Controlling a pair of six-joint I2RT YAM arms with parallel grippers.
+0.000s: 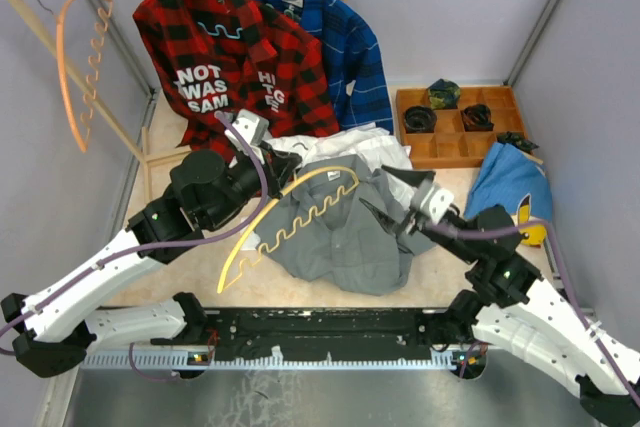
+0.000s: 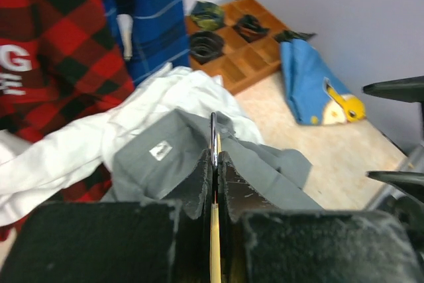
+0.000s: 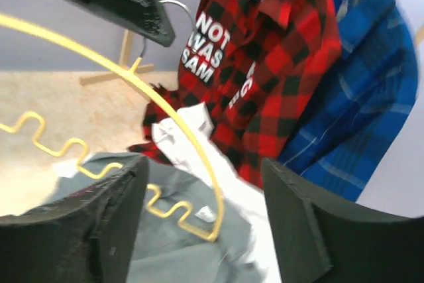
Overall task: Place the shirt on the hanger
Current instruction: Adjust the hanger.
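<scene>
The grey shirt (image 1: pixel 350 232) lies crumpled on the table, collar up; it shows in the left wrist view (image 2: pixel 165 157) and right wrist view (image 3: pixel 165 256). The pale yellow hanger (image 1: pixel 290 209) is held above it, one end over the collar (image 3: pixel 212 230). My left gripper (image 1: pixel 283 162) is shut on the hanger at its top by the metal hook (image 2: pixel 214 138). My right gripper (image 1: pixel 392 215) is open and empty over the shirt's right side, its fingers (image 3: pixel 298 223) just short of the hanger's end.
A white shirt (image 1: pixel 355 152) lies under the grey one. A red-black plaid shirt (image 1: pixel 235 57) and a blue shirt (image 1: pixel 335 32) hang behind. An orange hanger (image 1: pixel 85 57) hangs on the rack. A wooden tray (image 1: pixel 455 142) and blue cloth (image 1: pixel 510 182) are at right.
</scene>
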